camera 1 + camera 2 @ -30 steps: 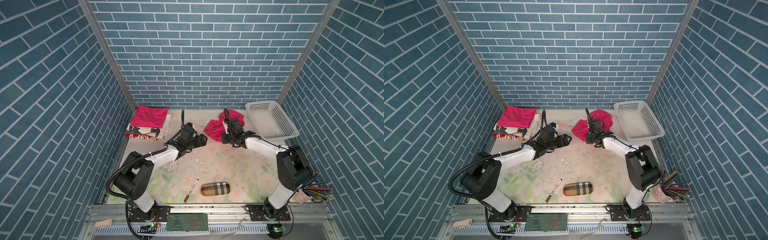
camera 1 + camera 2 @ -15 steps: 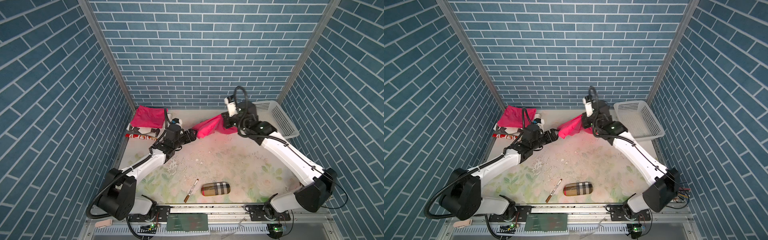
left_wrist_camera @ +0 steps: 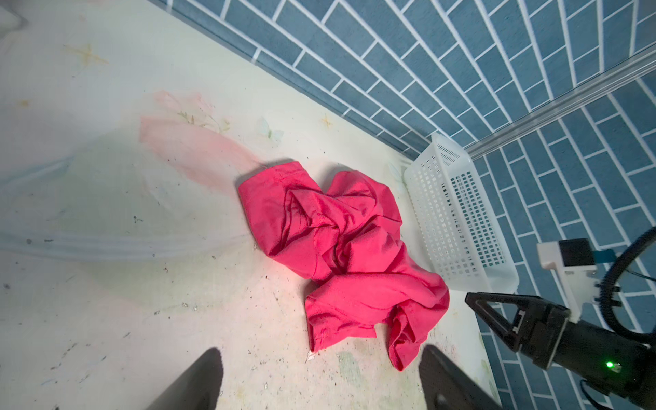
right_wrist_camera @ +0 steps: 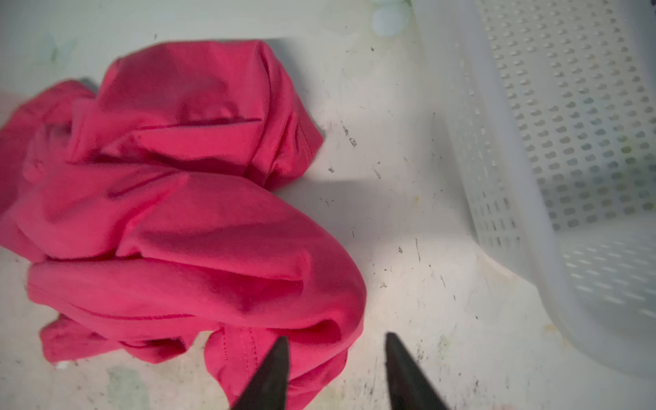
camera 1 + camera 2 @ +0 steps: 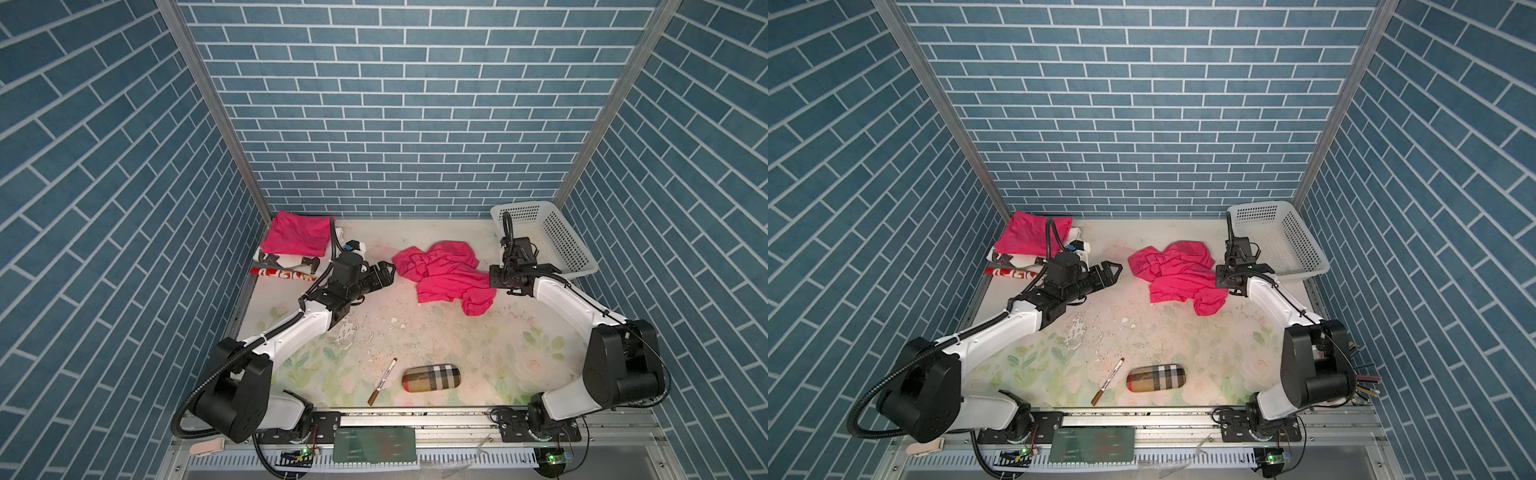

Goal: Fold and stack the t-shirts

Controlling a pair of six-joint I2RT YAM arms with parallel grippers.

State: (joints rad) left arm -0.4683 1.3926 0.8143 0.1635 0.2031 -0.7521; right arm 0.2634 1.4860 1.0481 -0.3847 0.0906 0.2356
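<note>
One pink t-shirt (image 5: 444, 274) (image 5: 1179, 274) lies crumpled on the table at the back middle. A second pink t-shirt (image 5: 297, 237) (image 5: 1034, 237) lies folded on a pile at the back left. My left gripper (image 5: 386, 270) (image 3: 319, 355) is open, just left of the crumpled shirt, with bare table between its fingers. My right gripper (image 5: 496, 276) (image 4: 335, 340) is open at the shirt's right edge; one finger overlaps a fold of the fabric (image 4: 177, 220), and nothing is pinched.
A white perforated basket (image 5: 544, 237) (image 4: 568, 142) stands at the back right, close to my right gripper. A plaid case (image 5: 432, 377) and a pen (image 5: 382, 380) lie near the front edge. White and red items (image 5: 282, 273) sit under the folded shirt.
My right gripper held the shirt lifted and stretched toward the left; it has opened and the shirt now lies crumpled on the table. Both arms have drawn back to either side of it.
</note>
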